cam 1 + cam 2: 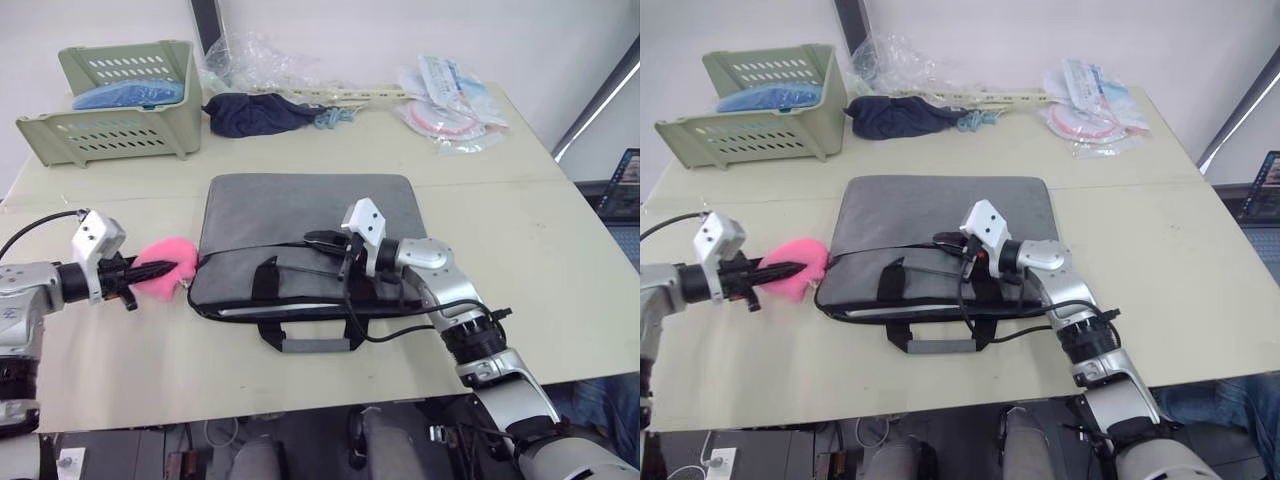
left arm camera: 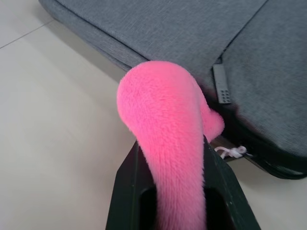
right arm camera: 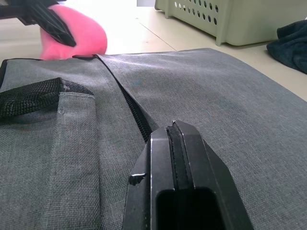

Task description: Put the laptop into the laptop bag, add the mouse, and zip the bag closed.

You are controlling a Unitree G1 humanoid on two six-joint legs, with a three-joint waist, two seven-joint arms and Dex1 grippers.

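One grey laptop bag (image 1: 300, 225) lying flat at the centre of the cream table (image 1: 560, 260), two black handles (image 1: 305, 335) at its near edge. Along that near edge, a thin pale silver strip (image 1: 275, 310) in the open mouth of the bag, consistent with one laptop inside; too little exposed to be sure. Zip track (image 3: 136, 115) running across the grey fabric, parted where visible in the right wrist view.

One right gripper (image 1: 325, 242) resting on top of the bag near its middle, fingers pressed together with no gap, nothing between them. One black cable (image 1: 400, 330) trailing from the right arm across the bag's front.

One left gripper (image 1: 165, 267) just beside the bag's left edge, fingers (image 2: 127, 191) clamped on one pink plush toy (image 2: 168, 139). Toy touching or nearly touching the bag's corner; one small zip pull with white cord (image 2: 232, 152) right next to it.

Further back on the table, well apart from the bag: one pale green slotted basket (image 1: 120, 110) at the far left corner, holding one blue item (image 1: 130, 93). One dark navy cloth (image 1: 255, 113) beside the basket. One crumpled clear plastic wrap (image 1: 260, 60) behind the cloth. One pile of clear plastic packets (image 1: 450, 100) at the far right.
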